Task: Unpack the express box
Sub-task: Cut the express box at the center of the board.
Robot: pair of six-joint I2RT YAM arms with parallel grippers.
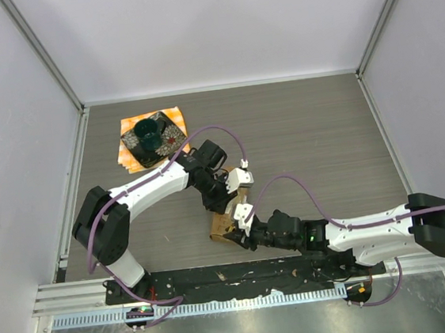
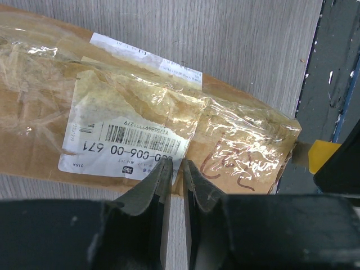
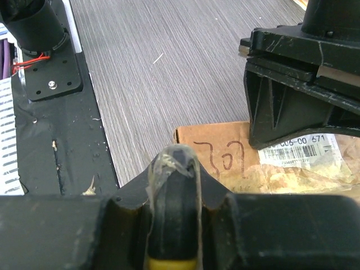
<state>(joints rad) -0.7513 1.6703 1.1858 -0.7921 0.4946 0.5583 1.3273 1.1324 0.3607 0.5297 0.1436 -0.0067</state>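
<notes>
The express box [image 2: 236, 140] is a brown cardboard parcel with a white label [image 2: 124, 135] and shiny tape, lying flat on the table. In the top view only parts of it show under both grippers. My left gripper [image 2: 175, 166] is shut and empty, its tips over the box's edge by the label; it also shows in the top view [image 1: 235, 200]. My right gripper [image 3: 179, 160] is shut on a dark tool with a yellow part [image 3: 171, 214], with a strand of clear tape draped over its tip. It sits at the box's end [image 3: 219, 152] marked "707".
A dark dish with a dark cup on an orange cloth [image 1: 152, 138] sits at the back left. The black base plate [image 1: 281, 270] runs along the near edge, close to the box's end. Grey walls enclose the table.
</notes>
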